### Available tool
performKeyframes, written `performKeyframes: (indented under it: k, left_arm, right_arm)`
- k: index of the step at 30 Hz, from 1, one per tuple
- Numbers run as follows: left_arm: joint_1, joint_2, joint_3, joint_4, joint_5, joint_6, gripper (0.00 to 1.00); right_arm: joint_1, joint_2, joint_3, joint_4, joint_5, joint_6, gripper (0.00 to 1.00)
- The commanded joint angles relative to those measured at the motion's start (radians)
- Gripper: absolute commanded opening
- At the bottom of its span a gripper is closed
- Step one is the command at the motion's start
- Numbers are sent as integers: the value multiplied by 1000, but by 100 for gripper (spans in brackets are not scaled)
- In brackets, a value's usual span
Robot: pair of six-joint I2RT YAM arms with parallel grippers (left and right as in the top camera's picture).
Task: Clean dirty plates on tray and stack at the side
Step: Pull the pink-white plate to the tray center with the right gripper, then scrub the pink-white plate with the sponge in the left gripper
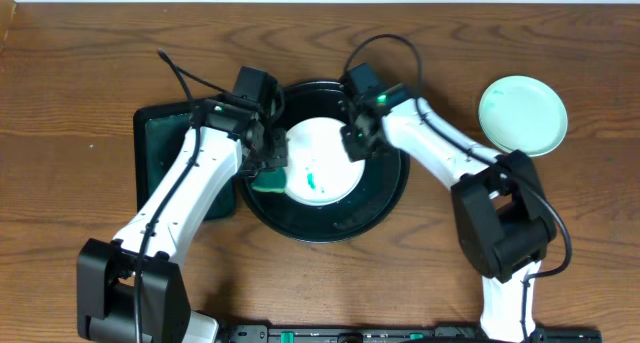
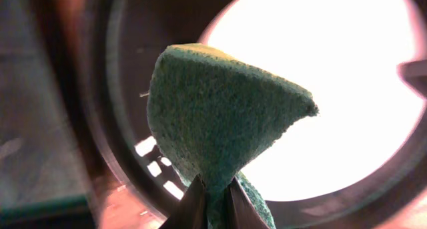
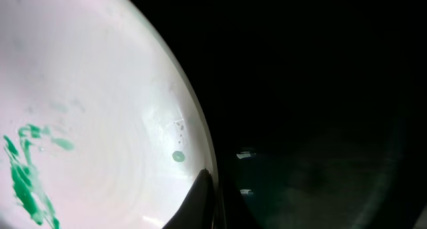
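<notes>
Steadying white plate [image 1: 325,148] at its right rim with closed right gripper [image 1: 354,141]; clamping sponge [image 1: 270,180] in left gripper [image 1: 266,163], teal smear [image 1: 313,179] just right, mid-frame.

Your left arm [image 1: 175,198] and right arm [image 1: 435,141]: white links, black joints, looping black cables [image 1: 390,40], green wrist lights [image 1: 381,99].

- No text, label, brand, number or sign can be read in any of the three views.
</notes>
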Motion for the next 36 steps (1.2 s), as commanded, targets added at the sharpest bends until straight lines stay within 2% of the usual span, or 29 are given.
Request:
performKeyframes:
  k: [1,11,15,17,20,24,27,29,34,35,36]
  left_arm:
    - [-45,30,23,24,82,17,7]
    - [-84,212,22,64,6,-33,7]
    - [-84,275,22,56,-145,-85,7]
    - [-84,303,22,61,-159,-92,7]
    - [-89,336,22,73,-45,-50,7]
    - [-116,356,22,87,192,7,7]
    - [-151,356,22,106,291,21,7]
    - [-170,356,22,121,321,22,7]
    - [-172,356,22,127,293,-4,7]
    - [-165,356,22,126,277,-18,7]
    - [-158,356,22,126,272,-25,7]
  right_arm:
    - [49,-17,-2,0,2,-14,1]
    - [50,-17,-2,-4,-16,4,1]
    - [31,-17,-2,-3,-36,3,1]
    - [24,-17,-2,-3,-43,3,1]
    - [20,-17,-2,-4,-42,3,1]
    - [12,-17,-2,-6,-42,3,1]
    - [7,-17,-2,-6,-47,3,1]
    - [7,-17,-2,-5,-48,3,1]
    - [7,-17,-2,-3,-65,4,1]
    - [6,-17,-2,-3,-65,5,5]
    - [5,-17,-2,-5,-66,8,24]
